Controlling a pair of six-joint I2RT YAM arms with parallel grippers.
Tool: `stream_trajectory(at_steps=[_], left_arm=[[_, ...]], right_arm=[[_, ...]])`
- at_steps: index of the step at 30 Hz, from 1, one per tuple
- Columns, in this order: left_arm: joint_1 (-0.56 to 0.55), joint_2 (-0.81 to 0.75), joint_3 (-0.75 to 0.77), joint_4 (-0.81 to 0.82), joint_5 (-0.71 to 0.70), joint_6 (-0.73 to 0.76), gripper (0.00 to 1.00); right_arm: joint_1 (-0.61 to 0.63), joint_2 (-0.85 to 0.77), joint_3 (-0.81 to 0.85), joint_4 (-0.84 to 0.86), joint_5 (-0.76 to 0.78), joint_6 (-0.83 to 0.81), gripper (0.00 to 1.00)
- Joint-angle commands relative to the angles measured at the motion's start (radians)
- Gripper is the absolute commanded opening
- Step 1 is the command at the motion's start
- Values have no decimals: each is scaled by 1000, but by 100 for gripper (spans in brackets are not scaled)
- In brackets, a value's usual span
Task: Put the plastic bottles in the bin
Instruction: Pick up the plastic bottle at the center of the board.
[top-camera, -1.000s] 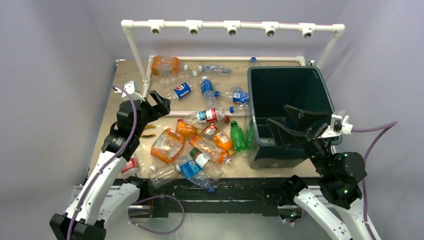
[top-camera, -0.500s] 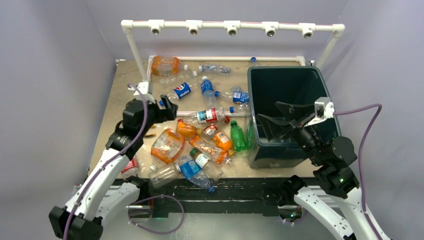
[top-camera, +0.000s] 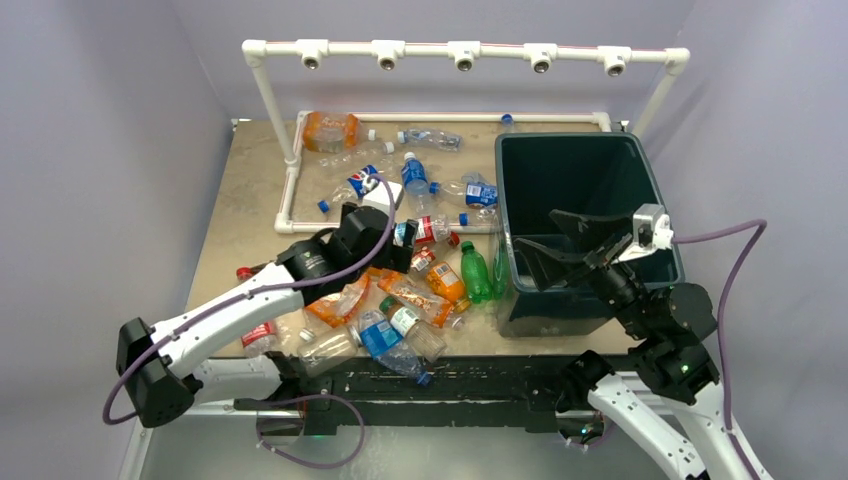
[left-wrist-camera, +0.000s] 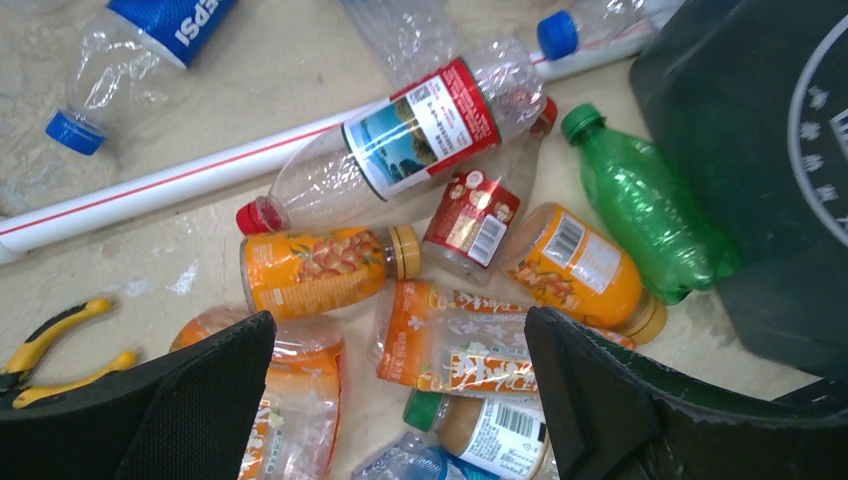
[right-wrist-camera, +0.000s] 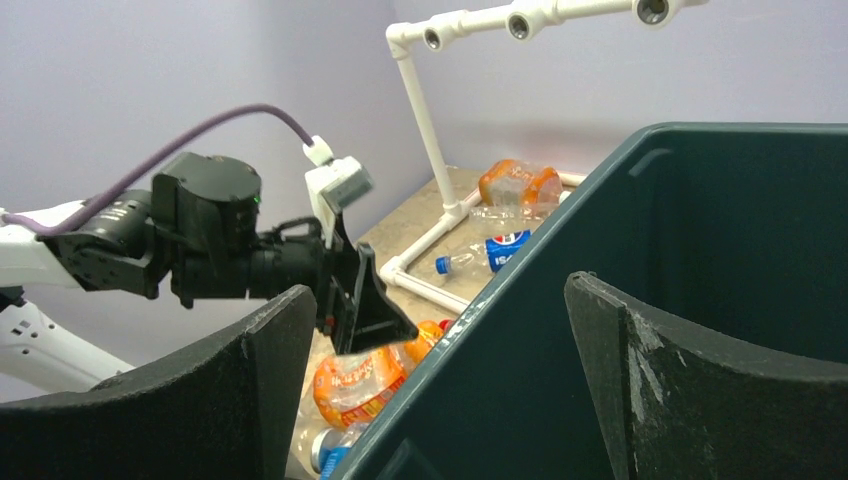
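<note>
Several plastic bottles (top-camera: 420, 290) lie in a heap at the table's middle, with more behind a white pipe. The dark green bin (top-camera: 570, 140) stands at the right and looks empty. My left gripper (top-camera: 388, 248) hovers open over the heap. In the left wrist view its open jaws (left-wrist-camera: 400, 400) straddle a flattened orange-label bottle (left-wrist-camera: 470, 345), with nothing gripped. Just beyond lie an orange bottle (left-wrist-camera: 310, 268), a clear red-label bottle (left-wrist-camera: 420, 130) and a green bottle (left-wrist-camera: 650, 205). My right gripper (top-camera: 560, 248) stands open and empty above the bin's near left rim (right-wrist-camera: 560, 250).
A white pipe frame (top-camera: 290, 160) crosses the table behind the heap, and an overhead pipe bar (top-camera: 465, 50) spans the back. A yellow-and-black-handled tool (left-wrist-camera: 50, 345) lies left of the heap. The bin's wall (left-wrist-camera: 740, 150) is close to the right of the left gripper.
My left arm has swung from the table's left side to over the bottle heap. My right gripper has shifted slightly left at the bin's near left corner, still open.
</note>
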Motion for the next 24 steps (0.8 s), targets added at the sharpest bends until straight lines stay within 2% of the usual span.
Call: stream_trajectory(at_steps=[1, 4, 8, 12, 18, 24], left_arm=[[-22, 50, 20, -45, -71, -28, 96], [-23, 130, 25, 4, -5, 52, 94], [-21, 219, 106, 39, 81, 277, 93], [4, 255, 124, 104, 105, 486, 96], [149, 386, 193, 81, 299, 602, 97], [165, 497, 229, 114, 360, 697, 96]], right_arm=[[-2, -39, -23, 18, 13, -4, 99], [-2, -57, -34, -2, 15, -4, 99], [-3, -66, -28, -32, 15, -10, 99], [-2, -87, -39, -21, 15, -4, 99], [-2, -102, -55, -15, 0, 7, 99], [-3, -123, -31, -43, 19, 0, 99]])
